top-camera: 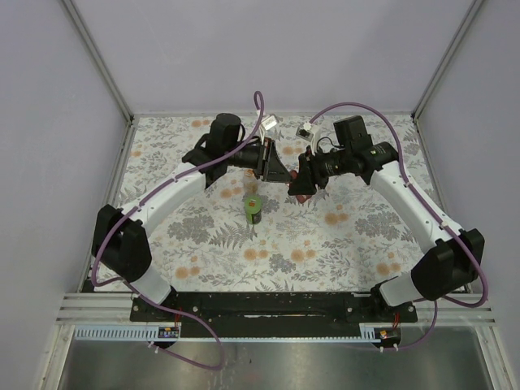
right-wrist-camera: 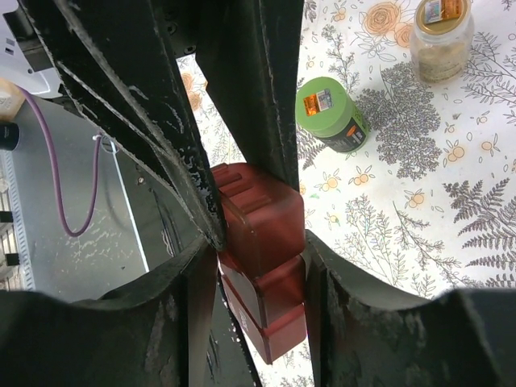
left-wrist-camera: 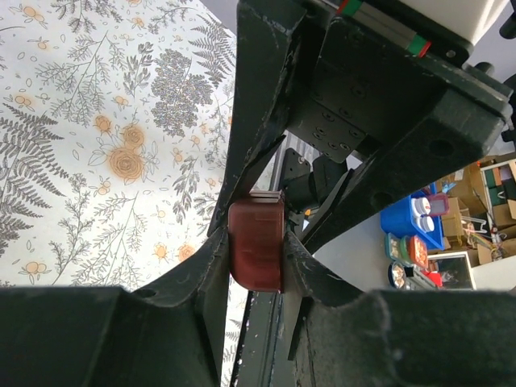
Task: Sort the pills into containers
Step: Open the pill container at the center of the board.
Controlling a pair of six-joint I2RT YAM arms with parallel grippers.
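Gripped from both sides, the dark-red pill box [right-wrist-camera: 266, 210] sits over the middle of the flowered cloth [top-camera: 349, 244]. L gripper [left-wrist-camera: 256, 242] is narrowed onto one end, fingers pressed to its sides. R gripper [right-wrist-camera: 262, 238] is clamped on the other end, approx half closed. Green bottle [right-wrist-camera: 329, 113] stands upright on the cloth near the box, towards the near edge. Pale bottle [right-wrist-camera: 441, 36] w/ orange-labelled cap stands just beyond it, not touching.
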